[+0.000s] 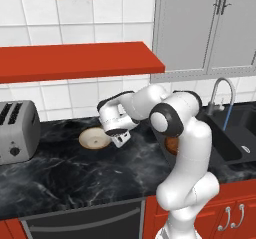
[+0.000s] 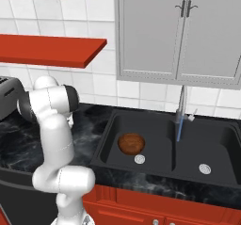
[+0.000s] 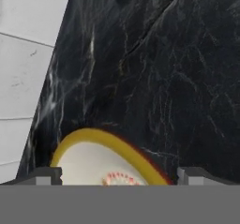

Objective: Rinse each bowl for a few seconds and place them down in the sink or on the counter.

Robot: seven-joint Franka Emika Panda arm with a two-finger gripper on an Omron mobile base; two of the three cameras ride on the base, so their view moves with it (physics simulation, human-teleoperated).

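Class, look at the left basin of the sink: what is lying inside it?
A brown bowl lies in the sink's left basin, beside a round silver drain. What is under the bowl is covered.

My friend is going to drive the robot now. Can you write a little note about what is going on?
Gripper: open, holding nothing, just right of the cream-white bowl, fingertips either side of its rim in the hand view.
Cream-white bowl: on the counter, next to the toaster.
Reddish-brown bowl: in the left basin of the sink.
Faucet: blue stream at the spout, looks on.
Done: brown bowl set down; can't tell if rinsed.
Left: grasp the cream bowl, rinse it, set it down.
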